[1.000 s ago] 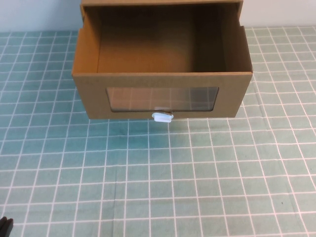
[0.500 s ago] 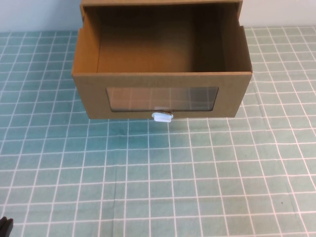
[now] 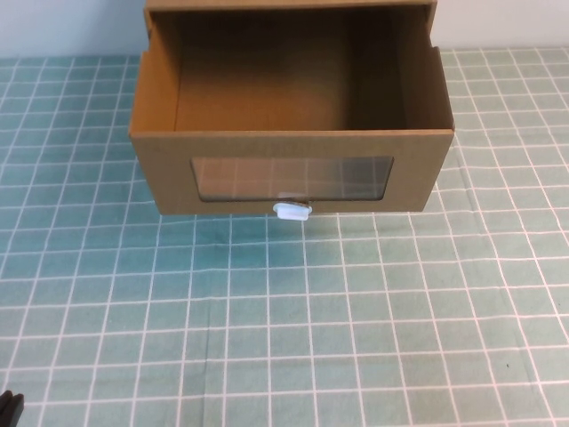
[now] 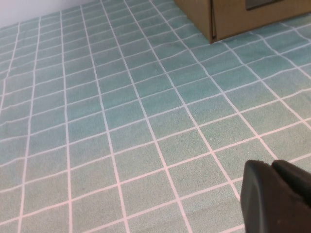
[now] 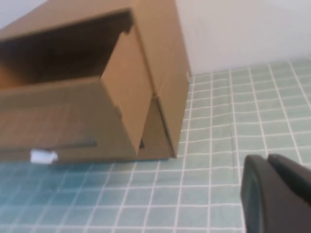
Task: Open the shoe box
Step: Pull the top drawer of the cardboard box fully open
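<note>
The cardboard shoe box [image 3: 291, 169] stands at the far middle of the table, on a green tablecloth [image 3: 284, 338] ruled with white squares. It is the drawer kind. The inner drawer [image 3: 289, 84] is slid well out of the outer sleeve [image 3: 292, 5] toward the robot's side, and its brown inside is open to view from above with nothing visible in it. The drawer's front wall has a clear window [image 3: 293, 178], and a small white pull tab [image 3: 292, 211] sticks out just below the window's middle. From the right wrist view the drawer's side wall [image 5: 124, 92] juts out past the sleeve [image 5: 163, 58], with the tab [image 5: 43, 156] low on the front and a pale wall [image 5: 238, 34] behind.

The left gripper [image 4: 273, 167] hovers above bare cloth, well apart from the box's corner [image 4: 228, 17]. Its two dark fingers [image 4: 257, 199] lie against each other with no gap, clenched on nothing. In the high view only a dark sliver of it [image 3: 8, 409] shows at the near left corner.

The right gripper [image 5: 268, 162] is out of the high view. It sits to the box's right, near but apart from it, clenched and empty.
</note>
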You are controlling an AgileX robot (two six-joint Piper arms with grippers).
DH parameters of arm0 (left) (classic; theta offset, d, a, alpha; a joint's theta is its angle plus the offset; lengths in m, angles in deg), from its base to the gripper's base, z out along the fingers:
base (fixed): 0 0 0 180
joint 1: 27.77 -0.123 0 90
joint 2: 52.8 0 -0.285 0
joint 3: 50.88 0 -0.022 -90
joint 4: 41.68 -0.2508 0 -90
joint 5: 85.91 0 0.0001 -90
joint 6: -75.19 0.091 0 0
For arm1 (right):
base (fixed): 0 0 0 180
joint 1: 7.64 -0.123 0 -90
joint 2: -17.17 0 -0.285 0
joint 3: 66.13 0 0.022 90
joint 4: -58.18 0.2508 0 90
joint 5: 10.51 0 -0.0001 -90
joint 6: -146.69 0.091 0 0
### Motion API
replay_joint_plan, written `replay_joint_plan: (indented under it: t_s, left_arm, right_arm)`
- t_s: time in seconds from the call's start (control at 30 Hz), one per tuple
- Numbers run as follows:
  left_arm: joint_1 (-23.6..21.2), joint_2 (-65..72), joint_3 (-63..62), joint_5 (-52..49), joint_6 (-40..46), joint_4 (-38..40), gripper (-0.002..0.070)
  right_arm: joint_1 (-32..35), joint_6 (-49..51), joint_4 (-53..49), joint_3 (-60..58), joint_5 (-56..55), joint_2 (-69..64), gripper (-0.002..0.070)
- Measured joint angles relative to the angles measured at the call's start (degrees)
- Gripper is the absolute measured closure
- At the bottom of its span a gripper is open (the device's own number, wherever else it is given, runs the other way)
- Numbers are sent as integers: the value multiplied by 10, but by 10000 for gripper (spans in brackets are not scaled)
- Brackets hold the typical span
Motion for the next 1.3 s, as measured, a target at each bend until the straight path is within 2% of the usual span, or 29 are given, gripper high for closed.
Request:
replay_joint_plan:
  t_s: [0.13,0.23,0.33,0.57,1.3]
  left_arm:
    - [0,0,0,0,0,0,680]
    - [0,0,0,0,0,0,680]
    - [0,0,0,0,0,0,680]
    - [0,0,0,0,0,0,680]
    - [0,0,0,0,0,0,680]
  right_arm:
    - [63,-227,143,-56,-18,40,689]
    - [107,-276,164,-102,-24,70,689]
    - [138,-288,164,-153,-39,93,689]
    - [147,-295,155,-245,-65,115,689]
    - [147,-298,155,-247,-34,115,689]
